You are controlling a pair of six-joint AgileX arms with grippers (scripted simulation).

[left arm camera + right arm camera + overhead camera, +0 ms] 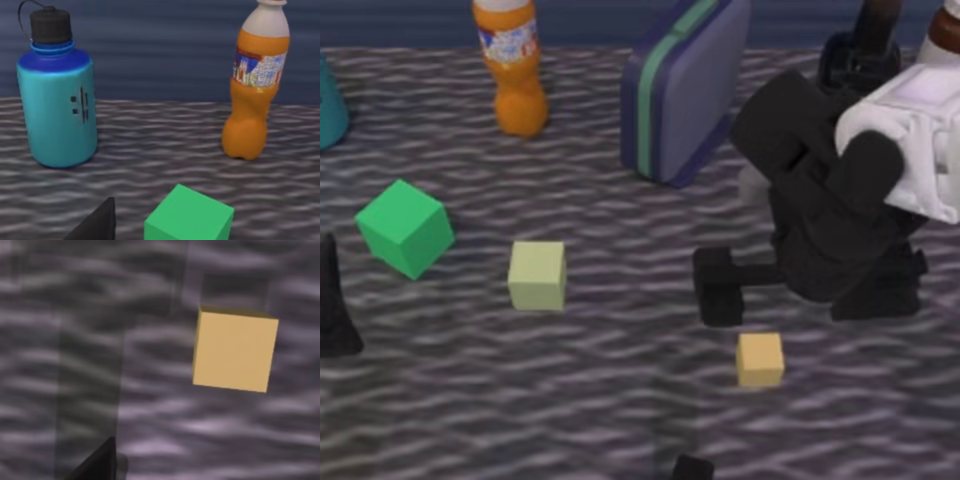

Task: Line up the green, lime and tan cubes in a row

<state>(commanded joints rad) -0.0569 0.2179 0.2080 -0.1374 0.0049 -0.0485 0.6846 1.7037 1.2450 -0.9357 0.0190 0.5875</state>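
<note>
1. The right gripper (725, 290) hovers beside the tan cube (760, 359), near the desk's (620, 400) right; its jaws' state I cannot tell.
2. Green cube (405, 226) and lime cube (537, 275) sit left, apart.
3. Next, likely: reach for green.

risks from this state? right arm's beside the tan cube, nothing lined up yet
1. The right pincer hangs beside the tan cube, not over it; closing now would likely miss or nudge it.
2. The green cube sits rotated relative to the lime cube, so the row may end up crooked.
</note>
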